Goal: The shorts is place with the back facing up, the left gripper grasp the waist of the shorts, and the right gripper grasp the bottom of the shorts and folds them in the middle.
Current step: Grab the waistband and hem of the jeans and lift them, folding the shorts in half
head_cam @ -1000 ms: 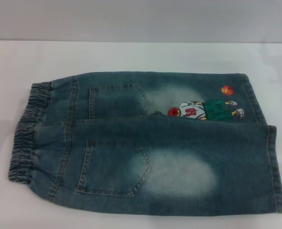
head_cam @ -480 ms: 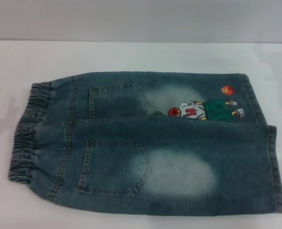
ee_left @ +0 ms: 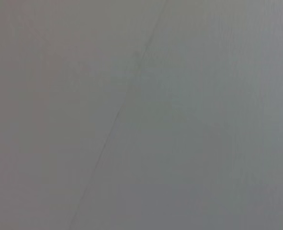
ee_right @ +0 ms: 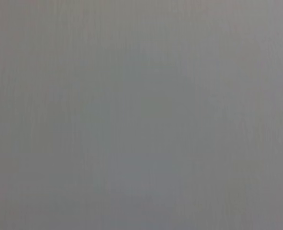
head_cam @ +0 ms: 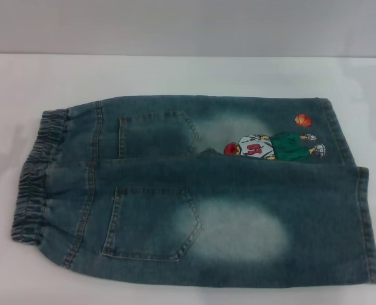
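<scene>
A: On the white surface (head_cam: 175,73), the shorts (head_cam: 194,190) lie flat, pockets up. The waist (head_cam: 35,178) faces the left arm's side and the hems (head_cam: 364,222) the right's, one end per arm.

B: Left gripper, right gripper?

A: Neither in view, but both are well above the table, spread and not pinched. Nothing is held.

Shorts (head_cam: 194,190) of blue denim cloth, matt, faded pale in patches, stitched seams. Waistband (head_cam: 35,178) of ruched, gathered denim. Embroidered figure (head_cam: 273,146) in coloured thread. Table (head_cam: 175,73) white, smooth, faintly glossy.
</scene>
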